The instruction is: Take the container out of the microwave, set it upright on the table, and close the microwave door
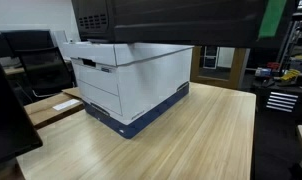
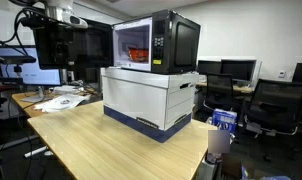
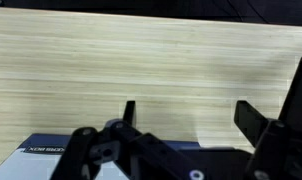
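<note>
You are at the first step: your pincer [image 3: 191, 118] hangs wide and empty over the desk [image 3: 151, 60]. The container [image 2: 138, 52] sits inside the microwave [image 2: 181, 40], which stands on the file box [image 2: 151, 98]. Next, I judge, you must rise level with the cavity and reach in.

File box [image 1: 131, 90]: some legible print.
Dark strip [image 3: 39, 150], lower left, wrist view: white lettering, "BANKERS BOX".

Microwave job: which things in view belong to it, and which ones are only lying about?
Job: small round red container; large black boxy microwave; light wood-grain table; open robot gripper.
Lying about: white-and-blue cardboard box; loose white papers; black office chairs.
</note>
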`<state>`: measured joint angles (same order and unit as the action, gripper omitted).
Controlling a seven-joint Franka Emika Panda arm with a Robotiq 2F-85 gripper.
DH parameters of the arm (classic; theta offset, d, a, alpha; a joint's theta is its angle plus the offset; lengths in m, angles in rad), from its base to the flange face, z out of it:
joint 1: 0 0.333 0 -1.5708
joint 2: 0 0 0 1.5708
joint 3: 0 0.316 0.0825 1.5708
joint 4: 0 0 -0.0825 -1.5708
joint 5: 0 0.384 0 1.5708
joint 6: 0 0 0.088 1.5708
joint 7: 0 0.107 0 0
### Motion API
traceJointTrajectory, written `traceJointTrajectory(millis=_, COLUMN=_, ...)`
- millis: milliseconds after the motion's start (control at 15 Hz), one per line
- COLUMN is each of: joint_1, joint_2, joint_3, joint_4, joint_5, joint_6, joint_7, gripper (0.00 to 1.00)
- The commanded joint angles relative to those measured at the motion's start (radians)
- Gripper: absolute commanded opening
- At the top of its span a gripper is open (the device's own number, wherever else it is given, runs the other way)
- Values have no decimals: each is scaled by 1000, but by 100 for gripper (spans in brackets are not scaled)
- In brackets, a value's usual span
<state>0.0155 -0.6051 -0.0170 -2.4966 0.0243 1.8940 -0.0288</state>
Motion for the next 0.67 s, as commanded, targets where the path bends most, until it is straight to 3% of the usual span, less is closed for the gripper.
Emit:
traceJointTrajectory(millis=0, joint_1=-3, joint_2=0, joint_3=2, joint_4=2, joint_5=1, joint_6=-2, joint_7=-2, gripper=100)
traceJointTrajectory(millis=600, joint_1=-7, joint_2=-5, joint_3=5, joint_4=1, joint_5=-8, joint_6=-1, joint_7=1, gripper=100)
